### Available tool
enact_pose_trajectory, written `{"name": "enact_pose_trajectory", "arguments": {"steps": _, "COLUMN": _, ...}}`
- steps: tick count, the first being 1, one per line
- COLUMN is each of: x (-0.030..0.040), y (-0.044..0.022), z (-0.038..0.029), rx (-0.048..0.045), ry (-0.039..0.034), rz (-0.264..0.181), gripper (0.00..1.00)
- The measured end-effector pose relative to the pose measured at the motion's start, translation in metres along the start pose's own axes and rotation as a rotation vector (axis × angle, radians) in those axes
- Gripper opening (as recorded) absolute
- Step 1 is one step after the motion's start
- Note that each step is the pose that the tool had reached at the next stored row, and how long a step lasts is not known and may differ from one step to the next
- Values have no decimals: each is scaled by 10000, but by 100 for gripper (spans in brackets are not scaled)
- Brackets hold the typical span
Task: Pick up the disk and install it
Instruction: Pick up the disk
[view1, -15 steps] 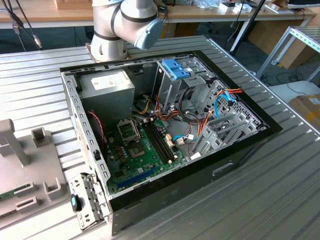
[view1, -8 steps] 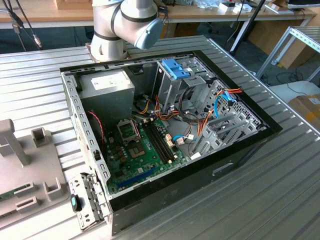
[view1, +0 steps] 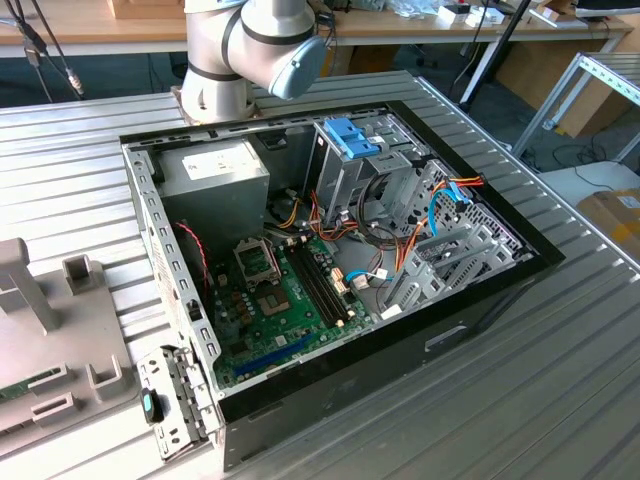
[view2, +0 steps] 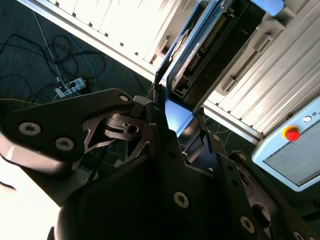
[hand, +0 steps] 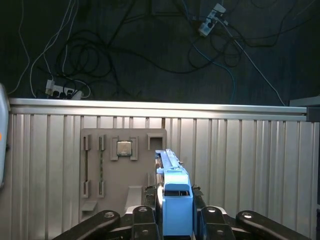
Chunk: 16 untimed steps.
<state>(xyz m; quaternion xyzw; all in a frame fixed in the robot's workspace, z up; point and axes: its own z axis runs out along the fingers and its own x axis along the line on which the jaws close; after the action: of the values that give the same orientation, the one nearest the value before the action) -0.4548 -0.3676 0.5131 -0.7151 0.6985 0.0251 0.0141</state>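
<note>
Gripper is clamped, and it's clamped on the disk: in the first wrist view the dark fingers sit on either side of that light-blue rail frame, with the drive edge-on between them. The second wrist view shows the same hold from the side, the disk standing up out of the gripper, its dark connector side in view and blue edging catching the light. Beyond the drive lies the grey fixture plate with a processor chip seated in it, on the ribbed bench, and past the bench edge a tangle of cables on the floor. Whether the disk's far end has cleared the plate, I can't tell. So the pick looks done, or as good as done, and the carry is the step in hand. Over in the exterior view sits the open computer case, with the tall drive cage and its blue clip near the back. To my eye the install calls for a firm hold, the rails squared to the cage opening, and a path clear of those loose wires.
</note>
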Motion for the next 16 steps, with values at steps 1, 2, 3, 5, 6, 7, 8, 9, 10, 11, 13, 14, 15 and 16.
{"name": "enact_pose_trajectory", "arguments": {"steps": 1, "x": 0, "y": 0, "z": -1, "rx": 0, "ry": 0, "rz": 0, "gripper": 36}}
{"name": "enact_pose_trajectory", "arguments": {"steps": 2, "x": 0, "y": 0, "z": -1, "rx": -1, "ry": 0, "rz": 0, "gripper": 36}}
{"name": "enact_pose_trajectory", "arguments": {"steps": 3, "x": 0, "y": 0, "z": -1, "rx": 0, "ry": 0, "rz": 0, "gripper": 36}}
{"name": "enact_pose_trajectory", "arguments": {"steps": 5, "x": 0, "y": -8, "z": -2, "rx": -1, "ry": 0, "rz": 1, "gripper": 36}}
{"name": "enact_pose_trajectory", "arguments": {"steps": 6, "x": 0, "y": -17, "z": -1, "rx": 0, "ry": 0, "rz": 0, "gripper": 36}}
{"name": "enact_pose_trajectory", "arguments": {"steps": 7, "x": 1, "y": -27, "z": -1, "rx": 0, "ry": 0, "rz": -1, "gripper": 36}}
{"name": "enact_pose_trajectory", "arguments": {"steps": 8, "x": 1, "y": -46, "z": -2, "rx": -1, "ry": 0, "rz": 0, "gripper": 36}}
{"name": "enact_pose_trajectory", "arguments": {"steps": 9, "x": 1, "y": -76, "z": -2, "rx": 0, "ry": 0, "rz": 0, "gripper": 36}}
{"name": "enact_pose_trajectory", "arguments": {"steps": 10, "x": 2, "y": -96, "z": -2, "rx": 0, "ry": 0, "rz": 0, "gripper": 36}}
{"name": "enact_pose_trajectory", "arguments": {"steps": 11, "x": 2, "y": -115, "z": -3, "rx": 0, "ry": 0, "rz": -1, "gripper": 36}}
{"name": "enact_pose_trajectory", "arguments": {"steps": 13, "x": 0, "y": -194, "z": -4, "rx": 0, "ry": 0, "rz": 0, "gripper": 36}}
{"name": "enact_pose_trajectory", "arguments": {"steps": 14, "x": -1, "y": -239, "z": -4, "rx": 0, "ry": 0, "rz": 0, "gripper": 36}}
{"name": "enact_pose_trajectory", "arguments": {"steps": 15, "x": -1, "y": -258, "z": -5, "rx": 0, "ry": 0, "rz": 0, "gripper": 36}}
{"name": "enact_pose_trajectory", "arguments": {"steps": 16, "x": -2, "y": -286, "z": -5, "rx": -1, "ry": 0, "rz": -1, "gripper": 36}}
